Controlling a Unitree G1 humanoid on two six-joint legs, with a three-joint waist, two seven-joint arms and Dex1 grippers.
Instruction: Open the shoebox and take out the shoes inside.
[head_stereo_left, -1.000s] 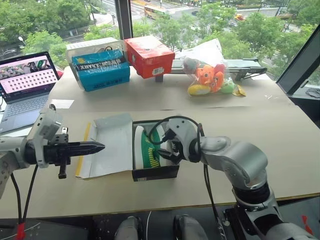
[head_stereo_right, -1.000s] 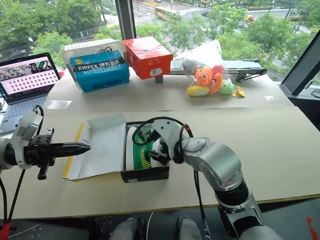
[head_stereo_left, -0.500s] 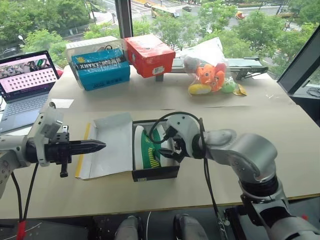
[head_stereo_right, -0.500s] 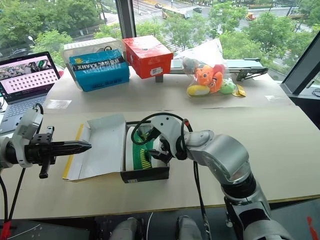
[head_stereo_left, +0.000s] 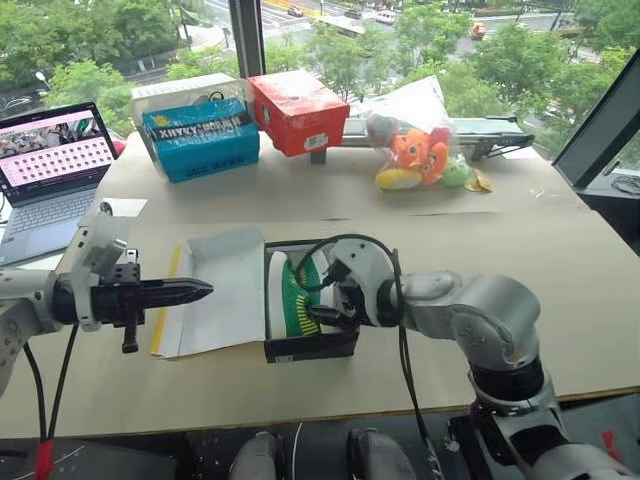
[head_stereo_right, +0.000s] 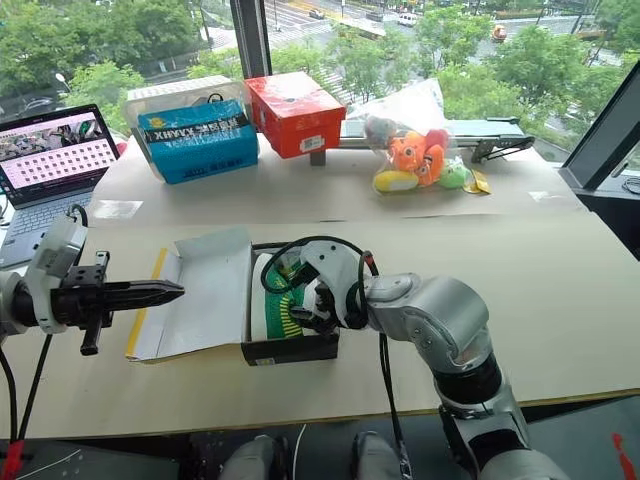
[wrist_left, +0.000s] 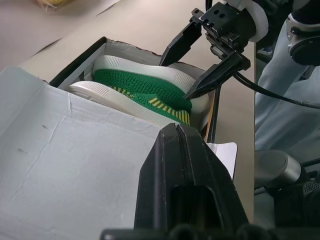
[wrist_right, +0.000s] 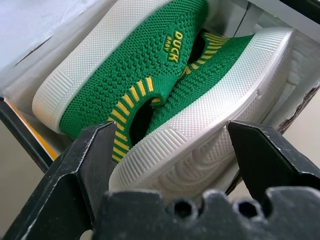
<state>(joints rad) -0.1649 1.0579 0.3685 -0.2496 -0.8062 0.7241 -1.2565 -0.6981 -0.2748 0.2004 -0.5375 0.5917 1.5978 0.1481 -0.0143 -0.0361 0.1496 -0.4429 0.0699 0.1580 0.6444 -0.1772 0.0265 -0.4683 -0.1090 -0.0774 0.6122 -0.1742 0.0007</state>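
The shoebox (head_stereo_left: 300, 345) sits open near the front edge of the cardboard-covered table (head_stereo_left: 560, 290), its black base facing the robot and its lid (head_stereo_left: 215, 295) folded flat out to the robot's left, white inside face up with a strip of yellow showing along the far left edge. Inside the base lie the 2 shoes (head_stereo_left: 298, 295), green knit with white soles and yellow striped marks, tipped on their sides and nested against each other; the right wrist view shows small yellow lettering on one upper.

The right gripper (wrist_left: 200, 67) hangs over the near end of the box with its 2 black fingers spread wide. In the right wrist view the fingers (wrist_right: 85, 170) stand either side of the nearer shoe's white sole, and in the left wrist view one fingertip is at the green upper close to the striped collar, though whether it touches I cannot tell. Nothing is pinched yet.

The left gripper (head_stereo_left: 195, 291) is held level above the open lid, pointing toward the box, its fingers pressed together on nothing.

At the back of the table stand a blue box (head_stereo_left: 200, 140) with white lettering, a red box (head_stereo_left: 297, 112) beside it, and a clear bag of orange and yellow plush toys (head_stereo_left: 415, 150). A laptop (head_stereo_left: 55, 165) sits open at the far left
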